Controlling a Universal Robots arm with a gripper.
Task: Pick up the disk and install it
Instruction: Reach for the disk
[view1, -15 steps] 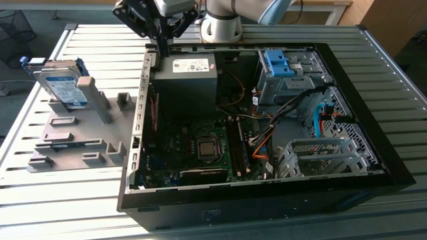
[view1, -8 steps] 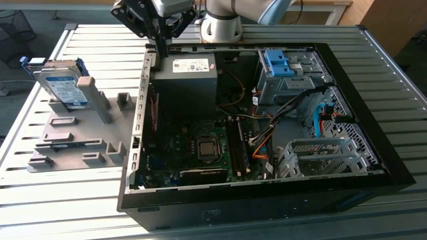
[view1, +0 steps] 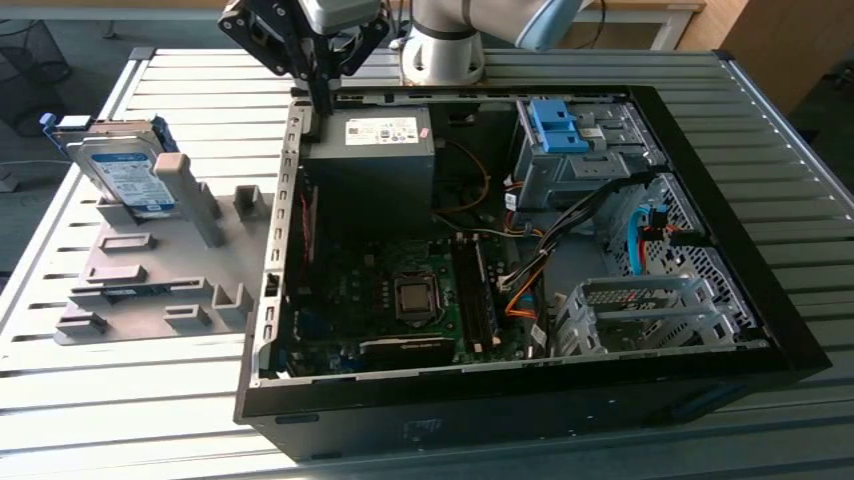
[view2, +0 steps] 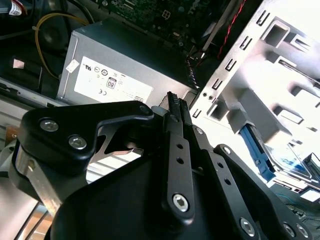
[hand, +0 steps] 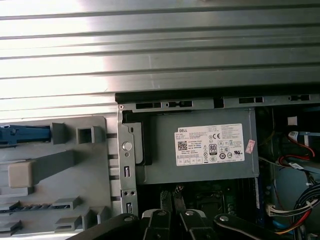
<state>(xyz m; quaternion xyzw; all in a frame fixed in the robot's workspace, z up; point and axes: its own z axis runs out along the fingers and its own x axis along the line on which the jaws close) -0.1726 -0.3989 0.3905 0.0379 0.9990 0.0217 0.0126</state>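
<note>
Since the disk (view1: 118, 170) leans upright in its slot on the grey holder (view1: 147, 290), out on the bench (view1: 174, 70) at the exterior view's left and outside the open computer case (view1: 534, 410), I judge that neither half of the task is done yet: it has not been picked up and it has not been installed. My gripper (view1: 320, 100) has hold of nothing; in the first wrist view its two fingertips (hand: 166, 199) are drawn almost together with only a sliver between them and nothing caught there. It hangs over the corner of the case where the side wall facing the holder meets the back wall, just beside the grey power supply (view1: 380, 150) with its white sticker, and I cannot tell whether the tips touch the case rim or stop just above it. That puts me near the holder but apart from the disk, whose blue bracket and label show past the case wall in the second wrist view (view2: 292, 167). Inside the case the metal drive cage (view1: 641, 310) near the front wall looks unfilled, and a bare blue bracket (view1: 554, 125) sits in the bay by the back wall, so no drive from the holder has gone in; the grasp, the carry and the seating are all left to do
</note>
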